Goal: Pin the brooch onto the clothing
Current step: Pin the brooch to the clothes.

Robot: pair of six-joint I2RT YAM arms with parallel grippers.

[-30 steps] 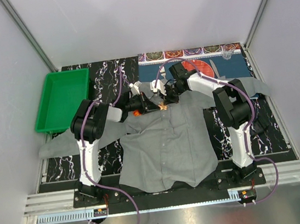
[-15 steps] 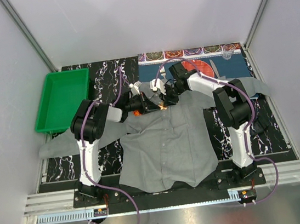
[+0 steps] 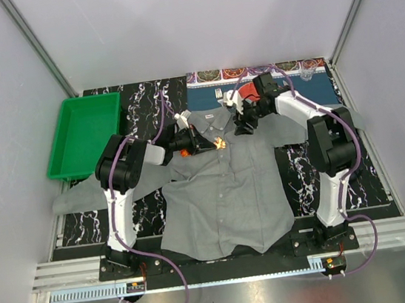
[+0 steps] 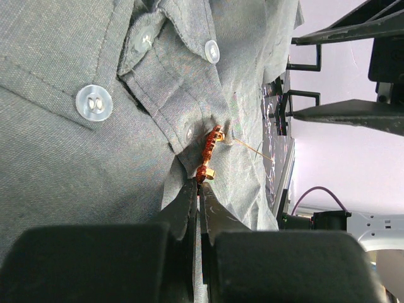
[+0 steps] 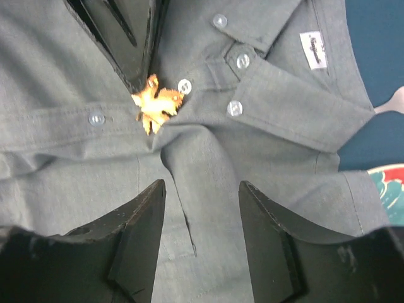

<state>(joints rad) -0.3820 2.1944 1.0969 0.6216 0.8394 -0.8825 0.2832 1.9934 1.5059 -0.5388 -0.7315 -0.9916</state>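
Observation:
The clothing (image 3: 223,193), a grey button-up shirt, lies spread flat on the table with its collar at the far end. The brooch (image 3: 220,143), a small gold-orange leaf, sits at the placket just below the collar. My left gripper (image 3: 208,145) is shut on the brooch's edge (image 4: 210,154), and a thin pin shows against the fabric beside it. My right gripper (image 3: 242,125) hangs open a little behind and to the right of the brooch (image 5: 156,103), over bare shirt (image 5: 284,126), with nothing between its fingers (image 5: 142,214).
A green tray (image 3: 84,133) stands at the far left. A blue patterned placemat (image 3: 310,92) lies behind the shirt's right shoulder, with a fork (image 3: 219,93) near the collar. Black marbled mats (image 3: 140,103) cover the table under the shirt.
My right gripper has opened, let go at the brooch and drawn back to the right. The left gripper has stayed shut on the brooch in the same place.

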